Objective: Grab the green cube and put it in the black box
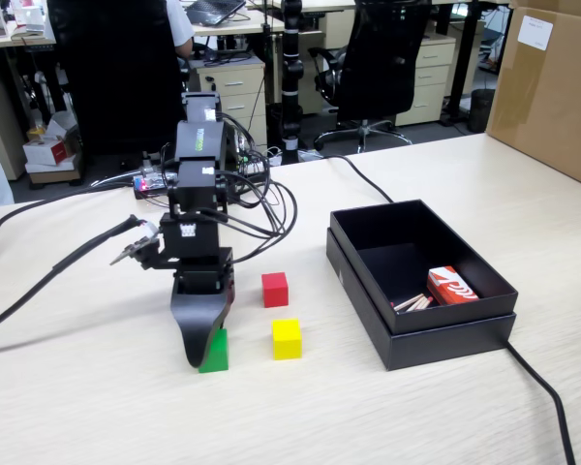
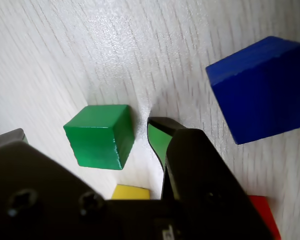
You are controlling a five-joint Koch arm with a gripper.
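- Bright green on the green cube (image 2: 99,135), sitting between the jaws, sides a shade darker than the top.
- Black on the gripper (image 2: 87,132), with green lining on the jaw tips.
- Deep blue on the blue cube (image 2: 262,90), outside the right-hand jaw in the wrist view.
- Yellow on the yellow cube (image 1: 287,339), red on the red cube (image 1: 275,289), both behind the jaws in the wrist view.
- Matte black on the black box (image 1: 445,334), well away from the jaws.
- Red with white marking on the carton (image 1: 452,286) inside it.
- Pale wood grain on the table (image 1: 97,407).

A green cube (image 2: 99,135) sits on the pale wood-grain table (image 2: 65,55) between the gripper's (image 2: 85,135) parted green-padded fingertips (image 2: 159,140), blue cube (image 2: 265,90) to the right.
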